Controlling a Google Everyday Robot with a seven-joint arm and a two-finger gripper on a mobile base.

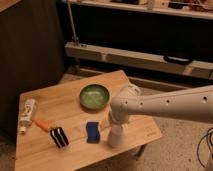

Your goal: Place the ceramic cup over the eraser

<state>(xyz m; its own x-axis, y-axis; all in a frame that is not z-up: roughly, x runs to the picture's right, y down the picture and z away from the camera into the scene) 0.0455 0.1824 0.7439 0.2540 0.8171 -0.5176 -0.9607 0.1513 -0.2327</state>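
I can read no text, number or brand anywhere; the white tube (27, 114) at the tabletop's left edge bears marks too blurred to read. My gripper (116, 129), spread wide, is at the ceramic cup (115, 140) near the front edge.
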